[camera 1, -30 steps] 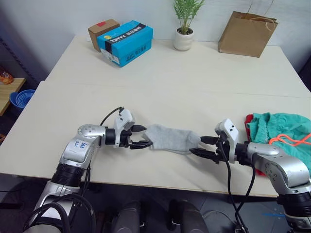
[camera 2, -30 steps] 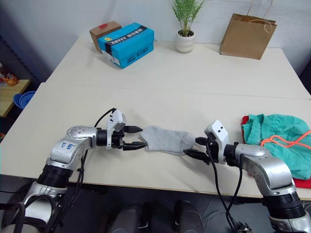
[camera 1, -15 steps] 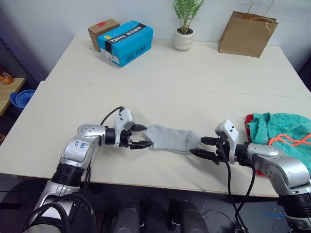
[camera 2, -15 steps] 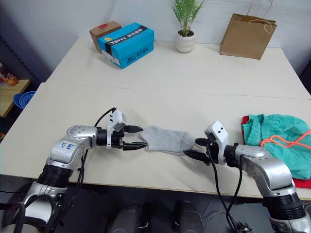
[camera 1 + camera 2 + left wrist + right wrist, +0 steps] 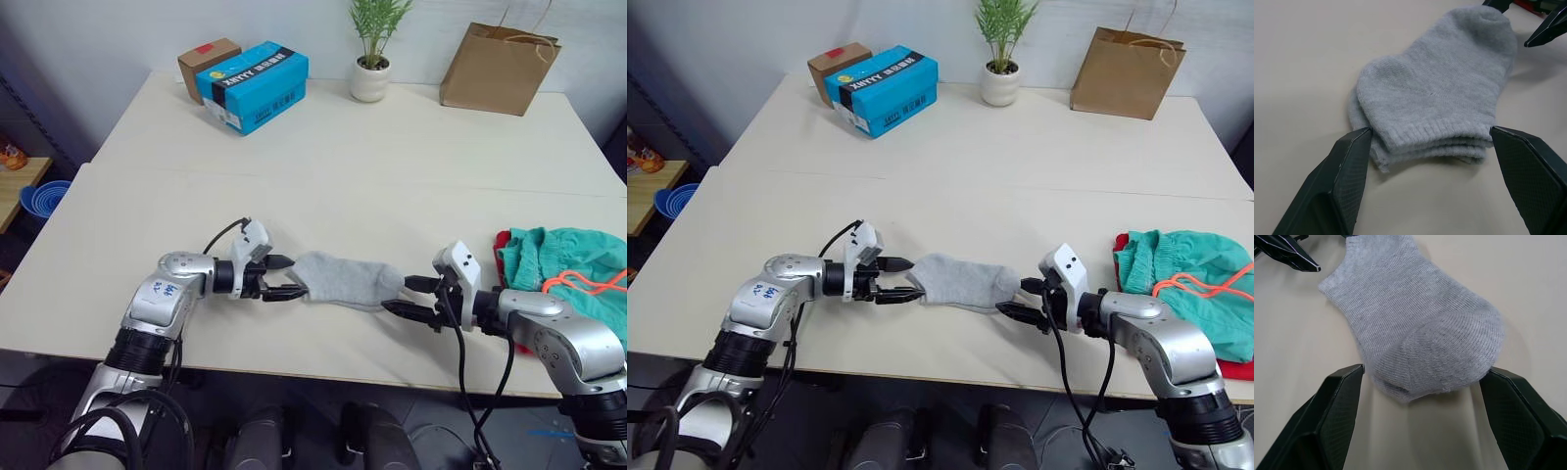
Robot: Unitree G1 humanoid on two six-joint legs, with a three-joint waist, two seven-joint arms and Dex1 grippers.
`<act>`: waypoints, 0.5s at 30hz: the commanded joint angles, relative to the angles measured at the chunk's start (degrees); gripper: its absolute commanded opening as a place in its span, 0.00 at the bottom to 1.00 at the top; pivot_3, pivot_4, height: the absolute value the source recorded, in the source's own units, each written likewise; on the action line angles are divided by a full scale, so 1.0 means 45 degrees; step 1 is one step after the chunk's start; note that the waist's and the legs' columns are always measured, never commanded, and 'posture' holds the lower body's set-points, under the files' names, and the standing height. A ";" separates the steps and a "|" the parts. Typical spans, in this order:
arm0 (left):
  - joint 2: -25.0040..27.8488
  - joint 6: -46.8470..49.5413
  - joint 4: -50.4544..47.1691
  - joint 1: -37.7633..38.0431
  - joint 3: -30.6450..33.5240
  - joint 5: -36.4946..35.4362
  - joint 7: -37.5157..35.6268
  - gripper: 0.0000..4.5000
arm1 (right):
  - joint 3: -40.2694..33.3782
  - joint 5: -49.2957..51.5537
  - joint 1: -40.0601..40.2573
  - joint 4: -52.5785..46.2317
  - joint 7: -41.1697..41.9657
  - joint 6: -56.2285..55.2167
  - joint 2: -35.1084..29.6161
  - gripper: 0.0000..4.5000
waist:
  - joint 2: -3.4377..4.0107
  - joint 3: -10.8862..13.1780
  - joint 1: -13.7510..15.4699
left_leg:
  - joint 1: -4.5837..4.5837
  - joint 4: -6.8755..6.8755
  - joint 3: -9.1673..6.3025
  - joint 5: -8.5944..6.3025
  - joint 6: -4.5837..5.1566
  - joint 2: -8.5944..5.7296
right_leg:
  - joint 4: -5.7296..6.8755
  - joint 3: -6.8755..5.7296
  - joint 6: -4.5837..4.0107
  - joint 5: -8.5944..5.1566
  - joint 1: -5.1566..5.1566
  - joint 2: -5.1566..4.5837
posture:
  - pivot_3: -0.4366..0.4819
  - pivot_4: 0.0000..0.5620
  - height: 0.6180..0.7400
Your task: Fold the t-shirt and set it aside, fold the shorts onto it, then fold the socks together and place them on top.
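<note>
Our left gripper point(image 5: 285, 277) is spread wide at the cuff end of the socks point(image 5: 345, 279), fingers straddling it, nothing pinched. Our right gripper point(image 5: 413, 298) is likewise spread around the toe end, empty. The socks lie stacked flat on the table point(image 5: 323, 176), at 6 o'clock of it, near the front edge.

We judge the step is folding them: close both on all layers, then carry one end over the other, keeping cuffs aligned.

The shorts point(image 5: 568, 264) sit at 3 o'clock of the socks, on the t-shirt point(image 5: 503, 241), close to our right arm. Open table lies toward 12; the blue box point(image 5: 253, 85), plant pot point(image 5: 369, 78) and paper bag point(image 5: 498, 69) are well apart.
</note>
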 commanded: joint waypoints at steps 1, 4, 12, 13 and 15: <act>0.0042 -0.0304 -0.0440 -0.0249 0.0123 -0.0269 -0.0277 0.89 | -0.0467 0.0219 0.0076 -0.0421 0.0056 -0.0146 0.0004 0.82 | 0.0000 0.0000 -0.0004 | 0.0000 0.0000 0.0000 0.0000 0.0000 0.0000 | 0.0000 0.0000 0.0000 0.0000 0.0000 0.0000 | 0.48 0.27 1.00; 0.0070 -0.0289 -0.0434 -0.0259 0.0152 -0.0270 -0.0324 0.89 | -0.0534 0.0255 0.0156 -0.0459 0.0064 -0.0146 -0.0038 0.82 | 0.0000 0.0000 -0.0002 | 0.0000 -0.0001 0.0000 0.0000 0.0000 0.0000 | 0.0000 0.0000 0.0000 0.0000 -0.0001 0.0000 | 0.48 0.27 1.00; -0.0235 0.0258 0.0196 -0.0704 0.0269 -0.0520 -0.0270 0.75 | -0.1624 0.0810 0.0745 -0.0450 0.0324 0.0216 -0.0532 0.82 | 0.0000 0.0000 0.0027 | -0.0004 -0.0001 -0.0002 -0.0001 0.0001 0.0000 | -0.0004 -0.0002 0.0000 0.0000 0.0000 -0.0001 | 0.48 0.27 1.00; -0.0267 0.0374 0.0300 -0.0770 0.0280 -0.0577 -0.0269 0.69 | -0.1735 0.0921 0.0740 -0.0418 0.0283 0.0297 -0.0505 0.82 | 0.0000 0.0000 0.0028 | -0.0003 0.0000 -0.0001 -0.0002 0.0004 0.0000 | -0.0008 -0.0002 0.0001 0.0000 0.0002 -0.0001 | 0.48 0.27 1.00; -0.0428 0.0890 0.0515 -0.0978 0.0387 -0.0897 -0.0319 0.53 | -0.1825 0.1062 0.0679 -0.0412 0.0229 0.0466 -0.0418 0.82 | 0.0000 0.0000 0.0024 | -0.0003 -0.0001 -0.0001 -0.0003 0.0005 0.0000 | -0.0009 -0.0002 0.0001 0.0001 0.0003 0.0000 | 0.48 0.27 1.00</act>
